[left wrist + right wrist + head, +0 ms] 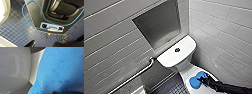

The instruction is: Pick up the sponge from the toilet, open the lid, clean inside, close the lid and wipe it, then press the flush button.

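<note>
The right claw (pixel 203 80) is closing on the sponge (pixel 195 82), holding it against the lid (pixel 187 73) of the toilet (pixel 171 57).

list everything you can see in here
toilet: one, glossy white, in the corner where the walls meet
flush button: one, dark, centre of the tank top
lid: one, white, in front of the tank
sponge: one, bright blue, on the lid
grab bar: one, metal, on the wall beside the toilet
wall niche: one, grey metal, recessed above the tank
wall tiles: many, pale grey, both walls
floor: small dark blue tiles, beside the toilet
cable: one, blue, looped over the robot's dark body, in the left wrist view
right arm: one, black, reaching in toward the lid
right gripper: one, black, at the sponge
</note>
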You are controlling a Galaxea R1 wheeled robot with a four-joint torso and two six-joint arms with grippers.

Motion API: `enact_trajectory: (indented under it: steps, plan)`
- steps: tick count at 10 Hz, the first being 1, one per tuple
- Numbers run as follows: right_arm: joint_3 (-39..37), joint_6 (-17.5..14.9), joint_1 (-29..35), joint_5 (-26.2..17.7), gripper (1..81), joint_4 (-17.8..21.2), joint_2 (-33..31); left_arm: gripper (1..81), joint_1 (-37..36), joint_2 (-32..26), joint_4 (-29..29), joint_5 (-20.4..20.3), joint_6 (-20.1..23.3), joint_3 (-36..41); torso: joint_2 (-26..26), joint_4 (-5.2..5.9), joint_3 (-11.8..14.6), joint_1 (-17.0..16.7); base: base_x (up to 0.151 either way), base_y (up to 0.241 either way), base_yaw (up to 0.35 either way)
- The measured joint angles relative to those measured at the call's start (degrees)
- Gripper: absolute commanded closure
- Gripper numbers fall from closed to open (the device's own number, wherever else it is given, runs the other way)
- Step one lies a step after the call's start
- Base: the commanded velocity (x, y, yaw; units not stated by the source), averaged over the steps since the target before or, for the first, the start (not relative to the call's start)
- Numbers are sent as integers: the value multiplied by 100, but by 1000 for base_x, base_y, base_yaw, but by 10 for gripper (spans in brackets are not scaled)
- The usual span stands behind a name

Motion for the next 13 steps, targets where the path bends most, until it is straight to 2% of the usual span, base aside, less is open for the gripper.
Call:
enact_trajectory:
  steps: [4, 6, 7, 9, 13]
  plan:
    - [-964, -52, -34, -903, 811, -33, 1086, 10, -2, 0, 0, -2, 0, 0, 0, 0, 0, 0, 0, 0, 0]
    - [-1204, -90, -513, -1091, 811, -160, 1309, 10, -2, -2, 0, 0, 0, 0, 0, 0, 0, 0, 0, 0, 0]
    - [-1201, -94, -734, -1141, 811, -196, 1287, 10, -2, -2, 0, 0, 1, 0, 0, 0, 0, 0, 0, 0, 0]
    - [-901, -101, -739, -1235, 811, -218, 967, 10, -2, -2, 0, 0, 0, 0, 0, 0, 0, 0, 0, 0, 0]
    - [540, -83, -714, -524, 811, -218, -11, 10, -2, 0, 0, 12, 0, 0, 0, 0, 0, 0, 0, 0, 0]
